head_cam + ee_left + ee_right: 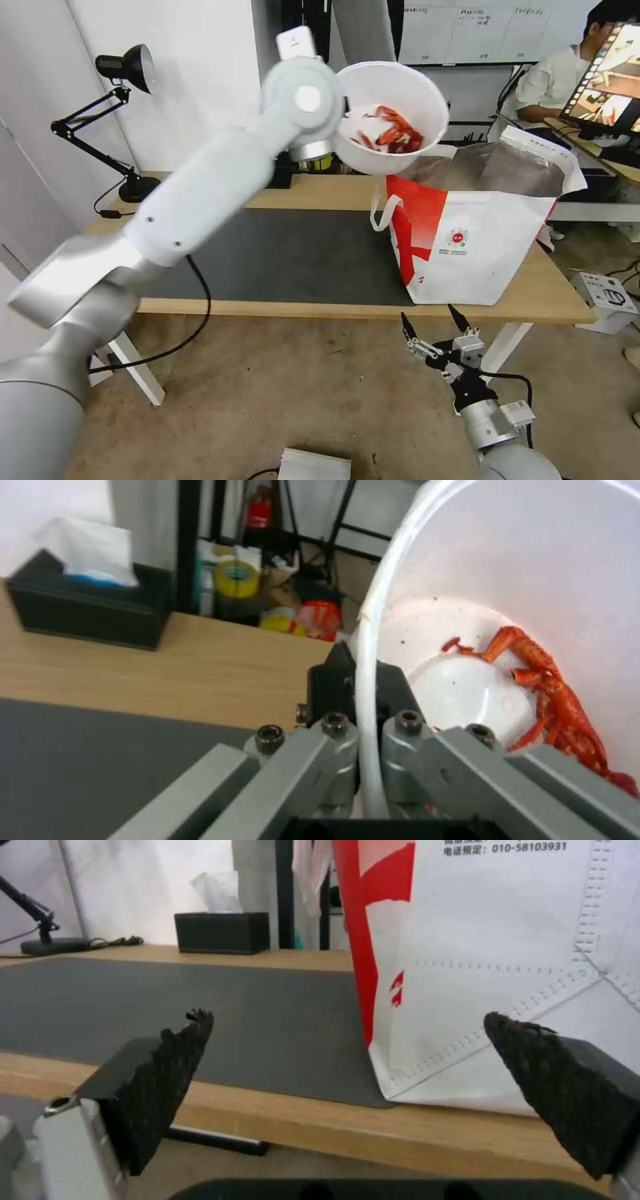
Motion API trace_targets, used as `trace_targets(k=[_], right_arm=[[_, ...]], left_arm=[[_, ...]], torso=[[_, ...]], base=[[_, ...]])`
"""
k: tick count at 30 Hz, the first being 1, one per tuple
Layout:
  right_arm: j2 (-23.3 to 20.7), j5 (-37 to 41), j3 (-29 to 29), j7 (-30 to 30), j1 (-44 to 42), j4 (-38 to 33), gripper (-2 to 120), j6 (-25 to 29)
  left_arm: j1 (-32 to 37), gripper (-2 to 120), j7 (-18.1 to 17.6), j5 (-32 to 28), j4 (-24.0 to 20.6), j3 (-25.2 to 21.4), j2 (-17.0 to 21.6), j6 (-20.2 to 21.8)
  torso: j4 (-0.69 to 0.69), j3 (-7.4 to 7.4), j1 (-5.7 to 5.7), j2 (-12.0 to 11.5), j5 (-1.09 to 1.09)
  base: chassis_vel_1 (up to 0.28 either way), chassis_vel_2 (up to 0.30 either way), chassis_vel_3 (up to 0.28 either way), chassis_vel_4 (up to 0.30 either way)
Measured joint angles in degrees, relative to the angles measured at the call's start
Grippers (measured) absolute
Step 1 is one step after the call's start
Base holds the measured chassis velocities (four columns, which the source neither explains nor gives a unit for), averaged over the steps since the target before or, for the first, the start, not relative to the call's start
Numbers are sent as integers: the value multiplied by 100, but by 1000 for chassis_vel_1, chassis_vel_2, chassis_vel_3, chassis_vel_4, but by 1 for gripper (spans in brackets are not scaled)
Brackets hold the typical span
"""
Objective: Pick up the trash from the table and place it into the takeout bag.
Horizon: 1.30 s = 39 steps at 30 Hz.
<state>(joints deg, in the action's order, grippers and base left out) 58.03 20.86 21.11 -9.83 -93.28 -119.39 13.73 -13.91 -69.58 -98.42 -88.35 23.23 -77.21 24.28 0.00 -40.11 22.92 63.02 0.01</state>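
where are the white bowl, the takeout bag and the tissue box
white bowl (407, 90): head view, inner wall above the shells.
takeout bag (480, 257): head view, white front panel.
tissue box (87, 612): left wrist view, black side face.

Phone number "010-58103931" in black print on the takeout bag.

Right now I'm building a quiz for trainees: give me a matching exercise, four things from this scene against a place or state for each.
Things:
1. bowl
2. bag
3. right pincer
4. tissue box

States:
A. open, low in front of the table edge
B. standing on the table, top open
C. tilted, rim clamped by the left pincer
D. on the table's far side

Pairs: 1-C, 2-B, 3-A, 4-D
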Motion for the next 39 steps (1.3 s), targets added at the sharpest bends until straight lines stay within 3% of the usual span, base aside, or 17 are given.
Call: trace_targets(k=[10,17,22,29,33,39], right_arm=[[0,0,0,0,0,0,100,0],[0,0,0,0,0,0,100,0],[0,0,0,0,0,0,100,0],[0,0,0,0,0,0,100,0],[0,0,0,0,-1,0,100,0],[0,0,0,0,0,0,100,0]], left_arm=[[-122,0,200,452,513,245,-614,-147],[-53,0,565,1586,1065,669,-1030,-642],[-24,0,1000,2127,1156,904,-1040,-900],[31,0,1905,2846,1179,1449,-872,-1255],[58,0,2177,3178,1159,1728,-751,-1432],[85,0,2289,3286,1092,1864,-712,-1465]], torso=[[0,1,0,1,0],[0,1,-1,1,0],[-1,1,0,1,0],[-1,1,0,1,-1],[2,0,0,1,-1],[1,1,0,1,-1]], base=[[0,0,0,0],[0,0,0,0],[0,0,0,0],[0,0,0,0],[0,0,0,0],[0,0,0,0]])
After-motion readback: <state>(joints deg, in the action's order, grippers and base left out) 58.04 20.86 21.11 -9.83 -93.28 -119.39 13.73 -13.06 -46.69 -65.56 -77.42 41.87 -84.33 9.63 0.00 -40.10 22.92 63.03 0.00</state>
